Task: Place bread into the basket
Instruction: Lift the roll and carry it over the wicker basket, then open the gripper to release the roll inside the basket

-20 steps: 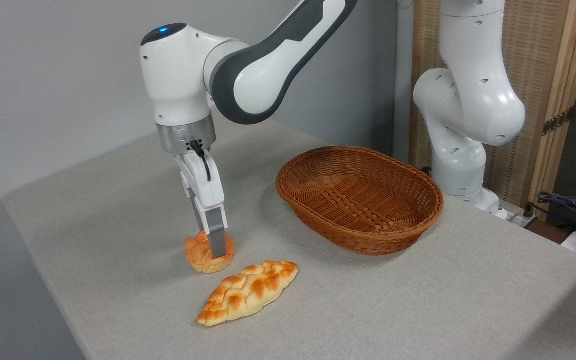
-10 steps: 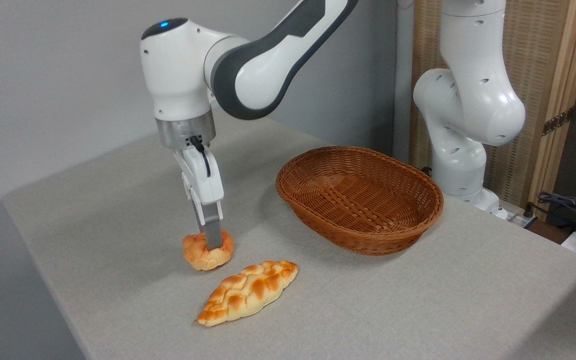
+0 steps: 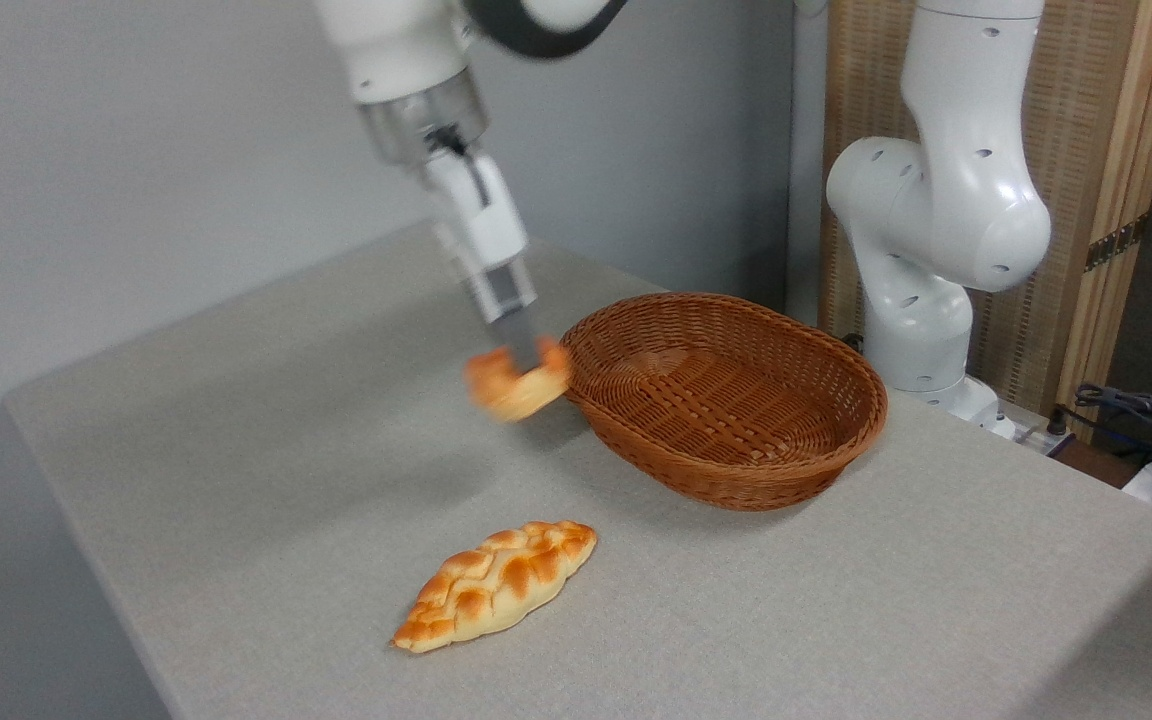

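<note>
Grey table (image 3: 236,420): hand (image 3: 521,360) grips bread (image 3: 511,388) beside basket (image 3: 726,400).

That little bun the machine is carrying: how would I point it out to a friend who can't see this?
Start at the big brown wicker basket on the grey table. Just beyond its left rim, off the table, the white arm's hand pinches a small round bun. Unlike the long braided loaf lying flat on the table nearer the camera, it is small, knotted and held in the air.

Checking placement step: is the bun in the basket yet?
Out. The bun hangs in the gripper, beside the basket rim; its inside is empty.
</note>
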### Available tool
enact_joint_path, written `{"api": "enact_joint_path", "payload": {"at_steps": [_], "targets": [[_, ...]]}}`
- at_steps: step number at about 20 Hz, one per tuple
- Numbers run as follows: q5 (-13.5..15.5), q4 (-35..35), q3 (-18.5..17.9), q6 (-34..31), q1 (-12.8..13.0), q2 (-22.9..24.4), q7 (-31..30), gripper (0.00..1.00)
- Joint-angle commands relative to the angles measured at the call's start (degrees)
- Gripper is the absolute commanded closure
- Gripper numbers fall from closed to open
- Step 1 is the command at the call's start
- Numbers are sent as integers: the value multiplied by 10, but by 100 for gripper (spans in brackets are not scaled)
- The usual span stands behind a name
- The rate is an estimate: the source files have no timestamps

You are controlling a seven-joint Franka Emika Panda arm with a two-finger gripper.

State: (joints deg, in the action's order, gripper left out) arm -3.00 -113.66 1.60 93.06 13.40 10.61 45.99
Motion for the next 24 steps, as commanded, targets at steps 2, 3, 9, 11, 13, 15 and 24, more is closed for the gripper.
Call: {"api": "enact_joint_path", "payload": {"at_steps": [2, 3, 9, 11, 13, 15, 24], "targets": [[2, -51, -6, -84, 6, 61, 59, 78], [2, -78, -6, -82, 10, 77, 59, 78], [1, -183, -6, -51, 54, 138, 57, 51], [1, -196, -6, -49, 65, 140, 54, 17], [6, -207, -6, -37, 76, 138, 52, 0], [31, -208, -7, -27, 76, 137, 50, 0], [56, -195, -15, -6, 67, 129, 13, 0]]}}
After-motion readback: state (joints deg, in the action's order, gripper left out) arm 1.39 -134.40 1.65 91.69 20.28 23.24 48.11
